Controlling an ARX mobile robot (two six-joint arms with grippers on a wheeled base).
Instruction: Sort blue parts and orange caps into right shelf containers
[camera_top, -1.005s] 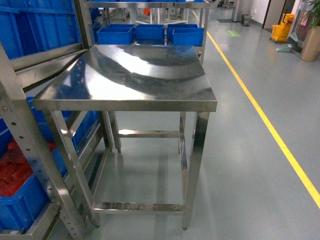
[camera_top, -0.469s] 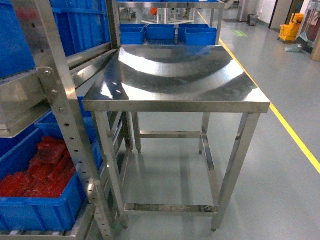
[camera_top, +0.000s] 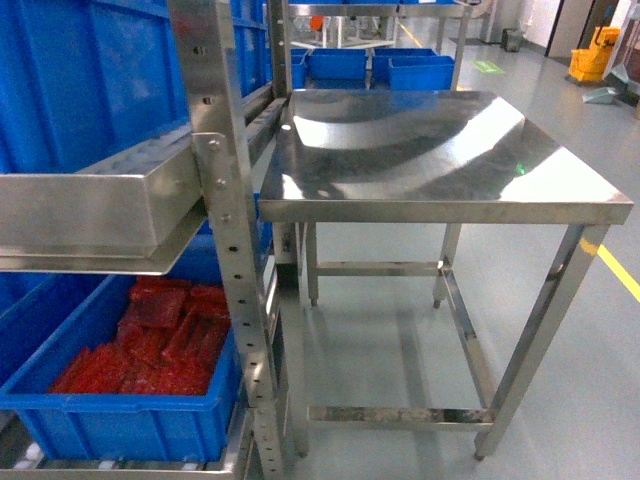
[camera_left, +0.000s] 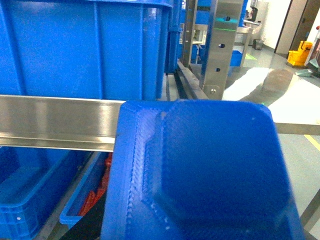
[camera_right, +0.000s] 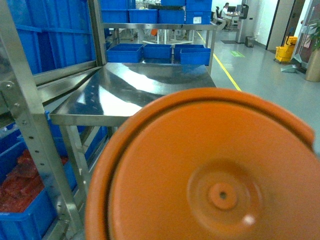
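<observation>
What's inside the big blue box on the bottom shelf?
The deep blue plastic bin on the lowest shelf holds a heap of red pieces. The steel shelf tray above covers its back part, so what lies there stays hidden.

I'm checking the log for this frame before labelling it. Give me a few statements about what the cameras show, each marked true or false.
1. A blue part fills most of the left wrist view. True.
2. The right wrist view is dominated by a green lid. False: it is an orange cap, seen close up.
3. The steel table has several bins standing on its top. False: its top is bare in the head view.
4. The low blue bin on the rack at left holds red pieces. True.
5. Both grippers are plainly visible in the head view. False: neither shows there.
</observation>
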